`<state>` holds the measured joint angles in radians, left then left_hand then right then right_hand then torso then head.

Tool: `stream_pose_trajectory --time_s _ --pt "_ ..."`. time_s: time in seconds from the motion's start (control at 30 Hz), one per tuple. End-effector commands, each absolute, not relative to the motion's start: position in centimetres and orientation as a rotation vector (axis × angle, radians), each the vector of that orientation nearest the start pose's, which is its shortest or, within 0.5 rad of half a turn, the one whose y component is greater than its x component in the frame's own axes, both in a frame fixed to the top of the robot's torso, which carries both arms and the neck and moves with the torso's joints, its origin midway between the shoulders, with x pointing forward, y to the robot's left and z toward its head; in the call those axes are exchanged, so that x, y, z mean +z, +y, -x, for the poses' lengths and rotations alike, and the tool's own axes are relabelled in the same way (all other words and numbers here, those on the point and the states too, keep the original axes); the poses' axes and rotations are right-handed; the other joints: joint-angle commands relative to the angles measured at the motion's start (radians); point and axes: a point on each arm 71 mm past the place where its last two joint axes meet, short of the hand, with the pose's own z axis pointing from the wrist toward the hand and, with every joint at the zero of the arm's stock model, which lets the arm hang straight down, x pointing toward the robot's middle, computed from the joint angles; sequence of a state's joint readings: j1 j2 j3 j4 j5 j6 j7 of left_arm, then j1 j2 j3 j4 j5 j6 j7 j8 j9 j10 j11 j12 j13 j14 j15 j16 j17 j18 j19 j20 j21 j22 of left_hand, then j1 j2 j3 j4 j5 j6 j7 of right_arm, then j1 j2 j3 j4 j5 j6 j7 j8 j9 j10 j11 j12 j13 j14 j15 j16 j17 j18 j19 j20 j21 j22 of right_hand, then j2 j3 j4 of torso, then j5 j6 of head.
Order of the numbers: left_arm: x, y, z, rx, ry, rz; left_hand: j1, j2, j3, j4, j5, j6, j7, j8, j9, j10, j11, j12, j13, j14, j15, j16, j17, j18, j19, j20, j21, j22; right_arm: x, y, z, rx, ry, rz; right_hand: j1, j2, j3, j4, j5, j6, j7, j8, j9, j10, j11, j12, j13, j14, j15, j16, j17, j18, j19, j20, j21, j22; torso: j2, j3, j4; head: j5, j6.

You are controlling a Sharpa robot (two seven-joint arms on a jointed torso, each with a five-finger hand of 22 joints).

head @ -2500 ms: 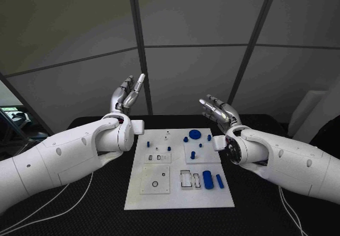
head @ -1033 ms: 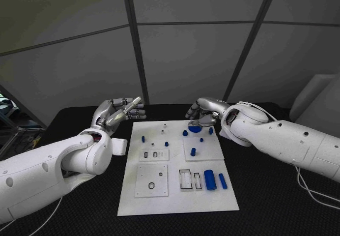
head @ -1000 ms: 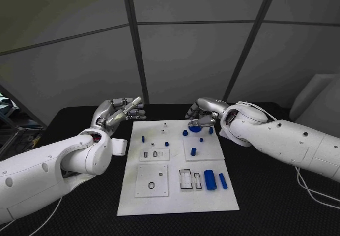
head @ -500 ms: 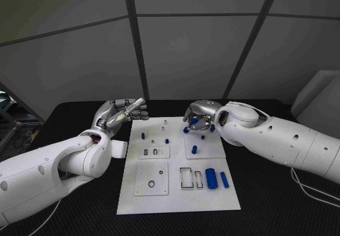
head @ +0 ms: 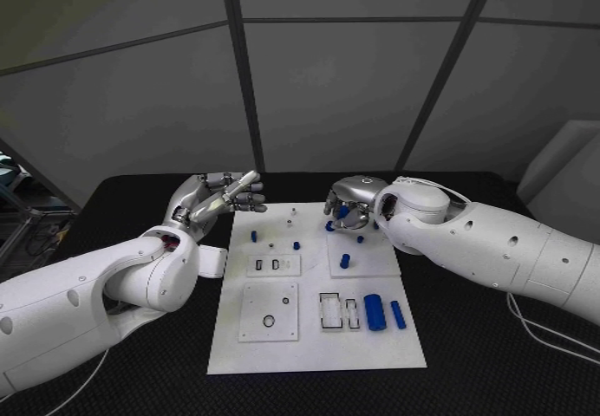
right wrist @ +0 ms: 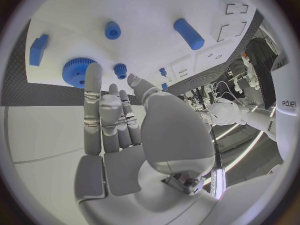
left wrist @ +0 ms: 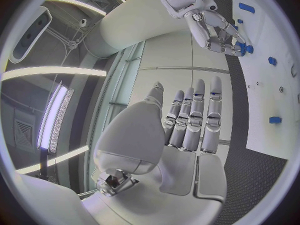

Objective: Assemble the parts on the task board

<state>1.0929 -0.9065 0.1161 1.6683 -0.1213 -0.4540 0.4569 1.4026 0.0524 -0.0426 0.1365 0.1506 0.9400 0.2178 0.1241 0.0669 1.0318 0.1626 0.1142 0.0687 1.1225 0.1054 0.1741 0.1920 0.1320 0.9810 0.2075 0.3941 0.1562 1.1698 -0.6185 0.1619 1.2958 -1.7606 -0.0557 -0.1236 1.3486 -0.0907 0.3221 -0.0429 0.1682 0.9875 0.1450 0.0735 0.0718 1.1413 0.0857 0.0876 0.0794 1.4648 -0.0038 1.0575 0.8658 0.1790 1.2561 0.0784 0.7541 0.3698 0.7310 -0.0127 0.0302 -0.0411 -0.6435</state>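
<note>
The white task board [head: 313, 338] lies in the middle of the black table. My right hand [head: 351, 204] hovers over the board's far right corner with its fingers partly curled and nothing in them. In the right wrist view its fingertips [right wrist: 94, 74] reach right beside a blue gear [right wrist: 76, 71], with a smaller toothed blue piece [right wrist: 120, 70] next to it. My left hand [head: 220, 194] is raised beyond the board's far left corner. Its fingers [left wrist: 194, 112] are straight and it holds nothing.
Small blue pegs [head: 252, 235] [head: 296, 245] [head: 345, 260] stand at the board's far half. A thick blue cylinder [head: 374, 306] and a thinner blue peg [head: 398, 314] lie at its near right, beside rectangular slots [head: 330, 310]. A white square plate [head: 269, 313] with a ring sits near left.
My right hand has swung in from a raised pose and come down over the gear at the board's far right. My left hand has lowered from upright and now stays almost still.
</note>
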Motion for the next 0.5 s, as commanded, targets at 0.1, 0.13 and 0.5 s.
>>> stream_pose_trajectory --time_s 0.1,0.13,0.5 --pt "-14.96 20.60 -46.48 -1.579 1.260 0.999 -0.005 -0.003 0.005 0.003 -0.001 0.004 0.005 -0.006 -0.001 0.007 0.002 -0.004 -0.002 0.000 0.004 -0.003 0.001 0.051 0.007 0.003 0.001 -0.001 -15.70 -15.09 -54.09 0.431 1.684 0.404 -0.002 -0.009 0.008 0.005 0.004 -0.003 0.001 -0.002 0.001 -0.002 -0.003 0.005 0.001 0.034 -0.002 0.023 0.025 0.002 -0.005 0.001 0.018 0.015 0.001 0.0006 -0.0001 0.002 -0.003" --pt "-14.96 20.61 -46.48 -1.579 1.261 0.999 -0.005 -0.003 0.005 0.003 -0.001 0.004 0.005 -0.006 -0.001 0.007 0.002 -0.004 -0.002 0.000 0.004 -0.003 0.001 0.051 0.007 0.003 0.001 -0.001 -15.74 -15.07 -54.11 0.429 1.687 0.405 -0.001 -0.009 0.010 0.006 0.004 -0.002 0.001 -0.001 0.001 -0.001 -0.004 0.006 0.001 0.034 -0.002 0.028 0.030 0.001 -0.004 0.001 0.024 0.022 0.002 0.0005 -0.0001 0.002 -0.004" --pt "-14.87 20.59 -46.41 -1.583 1.263 0.998 -0.007 -0.002 0.005 0.003 -0.001 0.004 0.005 -0.007 -0.001 0.006 0.003 -0.005 -0.002 -0.001 0.004 -0.004 0.001 0.050 0.007 0.003 0.000 -0.002 -16.28 -14.72 -54.38 0.423 1.713 0.415 0.000 -0.003 0.027 0.017 0.005 0.011 -0.001 0.004 0.004 0.009 -0.005 0.011 0.003 0.033 -0.003 0.069 0.072 -0.006 -0.001 0.002 0.080 0.084 0.005 0.0009 0.0005 0.004 -0.009"
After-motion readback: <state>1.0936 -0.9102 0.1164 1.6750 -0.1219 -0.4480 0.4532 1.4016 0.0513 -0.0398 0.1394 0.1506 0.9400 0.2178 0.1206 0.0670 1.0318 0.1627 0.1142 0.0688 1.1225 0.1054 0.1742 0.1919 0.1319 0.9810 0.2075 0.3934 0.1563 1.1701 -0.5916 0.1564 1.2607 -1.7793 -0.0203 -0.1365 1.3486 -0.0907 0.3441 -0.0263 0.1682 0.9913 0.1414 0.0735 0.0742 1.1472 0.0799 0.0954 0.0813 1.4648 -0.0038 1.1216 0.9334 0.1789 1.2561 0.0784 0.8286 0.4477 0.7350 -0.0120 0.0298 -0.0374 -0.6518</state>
